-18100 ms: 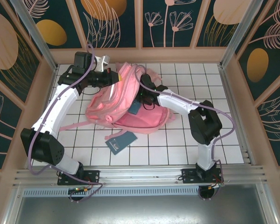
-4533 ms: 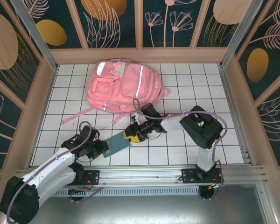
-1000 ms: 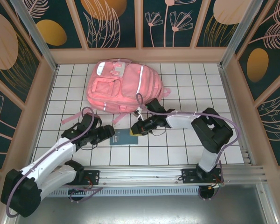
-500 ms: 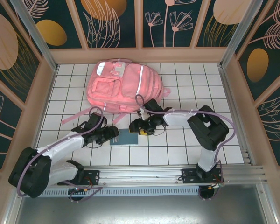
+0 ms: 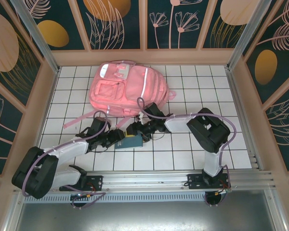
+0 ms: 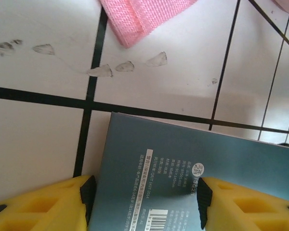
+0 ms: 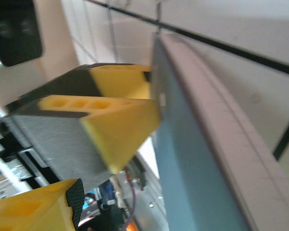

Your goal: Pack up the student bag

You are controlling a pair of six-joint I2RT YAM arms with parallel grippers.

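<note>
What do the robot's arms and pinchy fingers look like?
The left arm and right arm are white with chunky black joints and thin purple cables. The left gripper and right gripper have yellow slotted fingers with black pads.

A robot test cell: white tiled table [image 5: 183,154] walled by floral panels [image 5: 120,24] and aluminium rails [image 5: 149,178].

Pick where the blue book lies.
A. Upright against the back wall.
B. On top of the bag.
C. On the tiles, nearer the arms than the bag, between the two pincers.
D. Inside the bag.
C: the book lies flat on the tiles, apart from the bag, with the left pincer and right pincer at its two ends.
</note>
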